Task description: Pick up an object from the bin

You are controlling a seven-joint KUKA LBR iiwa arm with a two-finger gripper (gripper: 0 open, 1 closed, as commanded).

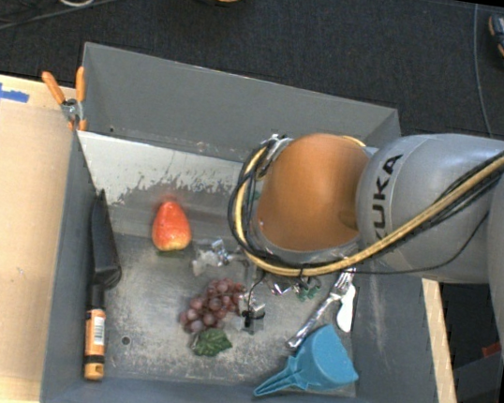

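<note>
Camera view: I looked down into the bin (pixel 79 216) with the arm (pixel 441 207) reaching in from the right.
Claw: the claw (pixel 251 317) hung low under the orange cover (pixel 310 191), and I could not tell whether it was released or clenched.
Held: I saw nothing in it.
Nearest thing: the grapes (pixel 210 305), a purple bunch just left of the claw, so close that I could not tell touching from apart.
Leaf: one green leaf (pixel 212 341) lay below-left of the claw, against the bunch's lower end.
Handling: I judged the grapes to be light, lumpy and probably smooth-skinned. A pinch on one berry might slip, so I would close across the middle of the bunch.
Risk: the leaf could come up alone if the claw closed too low.
Scrap: one crumpled silvery scrap (pixel 213 256) lay up-left of the claw, near it.
Fruit: one red-orange fruit (pixel 171 227) lay further up-left.
Fork: one pale fork (pixel 325 314) lay right of the claw.
Funnel: one blue funnel (pixel 316 365) lay below-right, touching the fork's handle end.
Knife: one black knife (pixel 97 261) with an orange handle lay far left along the wall.
Count: more than seven things.
</note>
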